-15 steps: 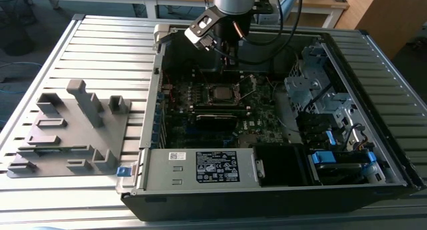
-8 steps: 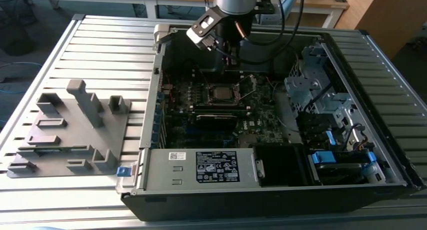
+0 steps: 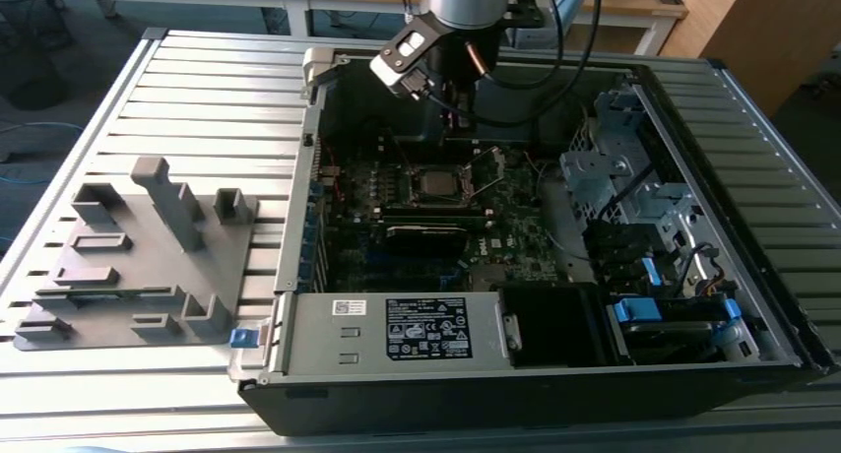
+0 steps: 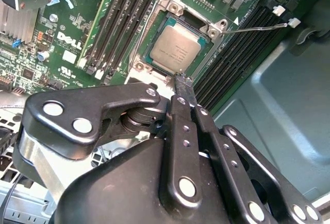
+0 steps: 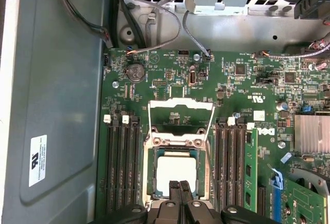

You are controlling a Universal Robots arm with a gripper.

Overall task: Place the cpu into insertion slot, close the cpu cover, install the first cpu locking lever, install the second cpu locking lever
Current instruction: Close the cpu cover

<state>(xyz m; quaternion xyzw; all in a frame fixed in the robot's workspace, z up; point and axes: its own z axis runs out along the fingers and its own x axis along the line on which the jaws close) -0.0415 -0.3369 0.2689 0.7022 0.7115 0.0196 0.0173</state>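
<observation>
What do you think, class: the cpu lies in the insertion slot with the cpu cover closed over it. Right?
No. The cpu lies in the insertion slot, but the cpu cover stands open, swung back off it, as the first wrist view shows.

Ext. view high, far; both wrist views close, share cpu (image 4: 177,53).

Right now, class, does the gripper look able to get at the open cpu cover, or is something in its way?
Probably yes. The cpu cover stands open just beyond the seated cpu, and the shut gripper hangs over the cpu's edge with nothing between them in the first wrist view.
</observation>
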